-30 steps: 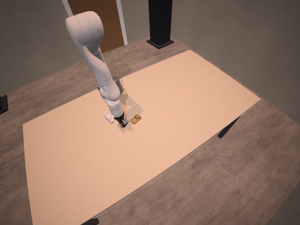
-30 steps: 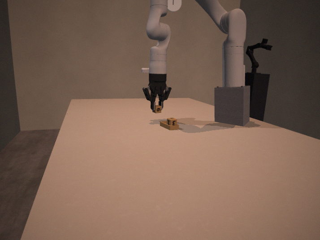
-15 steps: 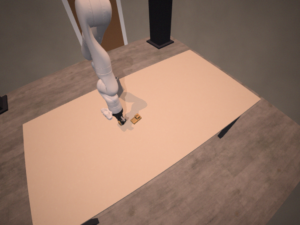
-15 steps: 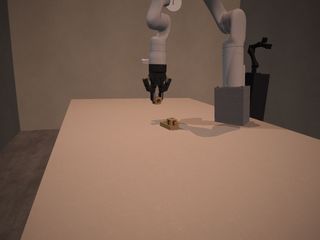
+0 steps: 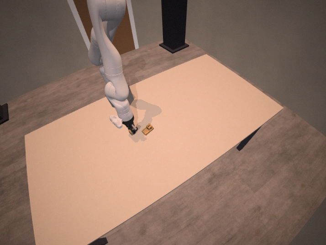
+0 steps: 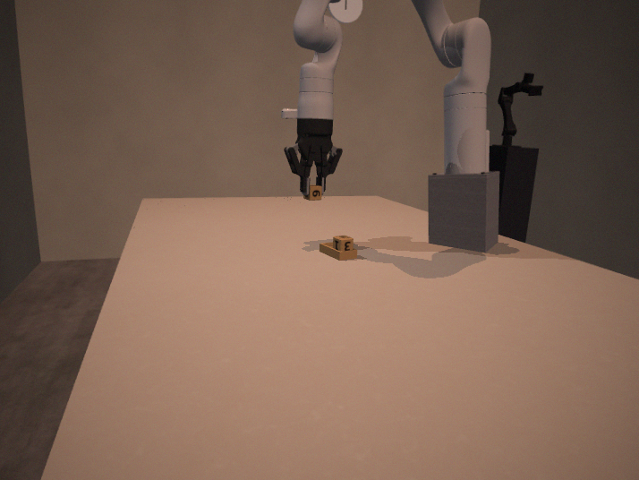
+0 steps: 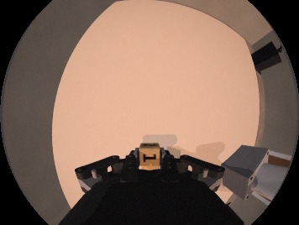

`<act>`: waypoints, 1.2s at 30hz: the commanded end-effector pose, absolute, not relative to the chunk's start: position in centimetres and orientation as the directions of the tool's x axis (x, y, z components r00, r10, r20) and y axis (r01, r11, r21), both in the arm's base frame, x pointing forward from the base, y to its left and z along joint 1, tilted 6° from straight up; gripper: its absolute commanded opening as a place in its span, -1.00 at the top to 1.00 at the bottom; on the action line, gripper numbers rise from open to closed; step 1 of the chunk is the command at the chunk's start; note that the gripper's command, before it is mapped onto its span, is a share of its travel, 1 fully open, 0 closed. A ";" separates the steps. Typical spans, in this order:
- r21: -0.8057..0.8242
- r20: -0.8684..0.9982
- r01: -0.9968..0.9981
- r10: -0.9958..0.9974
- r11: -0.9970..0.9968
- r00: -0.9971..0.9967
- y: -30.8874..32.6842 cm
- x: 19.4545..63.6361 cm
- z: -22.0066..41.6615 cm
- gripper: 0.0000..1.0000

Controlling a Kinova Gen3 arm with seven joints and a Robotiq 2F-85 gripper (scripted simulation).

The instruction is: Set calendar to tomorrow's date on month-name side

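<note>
My gripper [image 5: 133, 131] [image 6: 312, 192] [image 7: 149, 153] is shut on a wooden cube [image 5: 130, 132] [image 6: 315, 192] [image 7: 149, 158] and holds it above the table. The held cube shows a sideways 1 in the wrist view and a 6 or 9 in the exterior view. The small wooden tray [image 5: 144, 132] [image 6: 329, 250] lies flat on the table, beside and below the gripper. The other cube [image 5: 149, 126] [image 6: 343, 243] sits in one end of the tray, with a 2 on top and a 1 and an upside-down-looking 3 on two sides. The month's name is not readable.
The pale table top [image 5: 170, 158] [image 6: 310, 336] [image 7: 155, 75] surrounds the tray. The grey base block [image 6: 462, 211] [image 7: 245, 171] of the arm stands at the table's rear side. A black pillar [image 5: 173, 23] stands beyond the table.
</note>
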State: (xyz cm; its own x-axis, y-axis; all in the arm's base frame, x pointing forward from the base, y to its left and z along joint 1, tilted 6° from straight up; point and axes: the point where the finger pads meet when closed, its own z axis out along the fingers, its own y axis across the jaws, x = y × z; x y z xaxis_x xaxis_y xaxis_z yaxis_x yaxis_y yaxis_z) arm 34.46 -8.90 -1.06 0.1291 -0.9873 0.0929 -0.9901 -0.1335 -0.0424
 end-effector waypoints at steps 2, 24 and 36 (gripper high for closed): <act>-0.040 0.087 -0.990 -0.988 -0.134 0.130 -8.5 34.3 -0.9 0.47; -0.040 0.087 -0.992 -0.990 -0.117 0.114 0.2 33.0 -0.8 0.47; -0.039 0.088 -0.991 -0.988 -0.130 0.126 0.4 33.0 -0.8 0.47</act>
State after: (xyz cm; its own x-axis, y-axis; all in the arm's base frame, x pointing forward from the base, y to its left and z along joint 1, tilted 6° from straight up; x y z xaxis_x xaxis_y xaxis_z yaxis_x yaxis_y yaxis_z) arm 32.94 0.44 -0.95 0.1388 -0.9868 0.0834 -0.9893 -0.1420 -0.0329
